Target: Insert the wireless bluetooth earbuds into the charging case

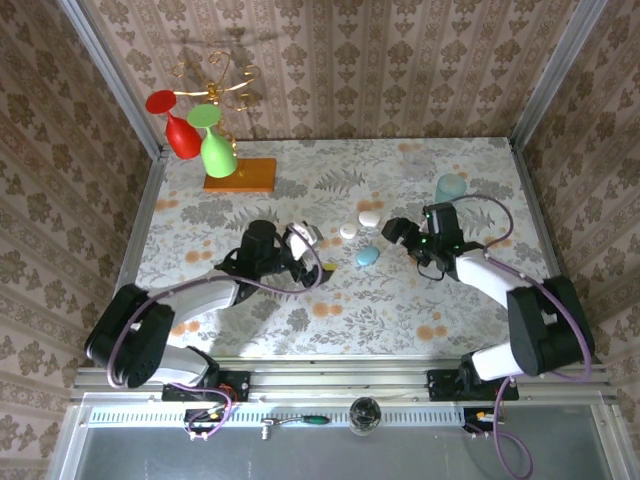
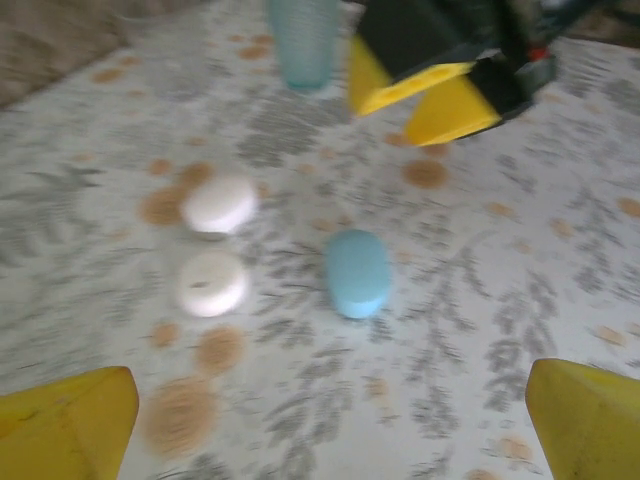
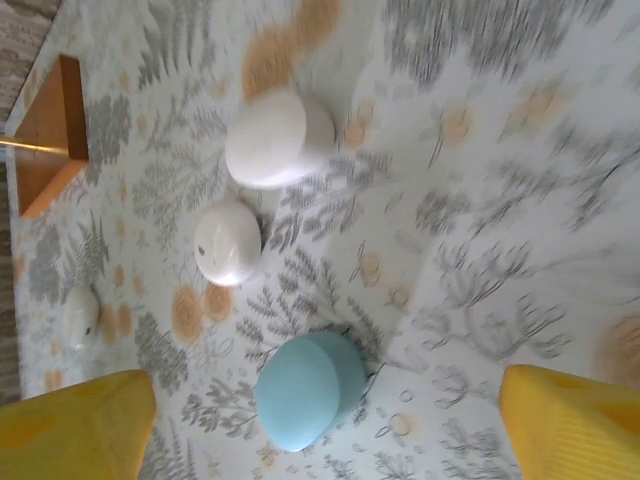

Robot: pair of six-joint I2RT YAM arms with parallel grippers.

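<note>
The charging case (image 1: pixel 367 256) is a light-blue oval pebble, lid shut, lying flat on the floral table between the two arms. In the left wrist view the charging case (image 2: pixel 357 272) lies ahead of my open left gripper (image 2: pixel 330 440), whose yellow fingertips (image 2: pixel 65 425) stand far apart with nothing between them. My right gripper (image 3: pixel 325 440) is open too and hovers to the right of the case (image 3: pixel 308 388), which is not between its fingertips (image 3: pixel 575 420). From above, the left gripper (image 1: pixel 300 243) and right gripper (image 1: pixel 400 232) flank the case. The earbuds are in view.
Two white pebble-like items (image 1: pixel 348 231) (image 1: pixel 370 218) lie just behind the case. A teal cup (image 1: pixel 450 187) stands at the back right. An orange-based stand (image 1: pixel 240 175) holding red and green glasses is at the back left. A small pale piece (image 3: pixel 80 315) sits further left.
</note>
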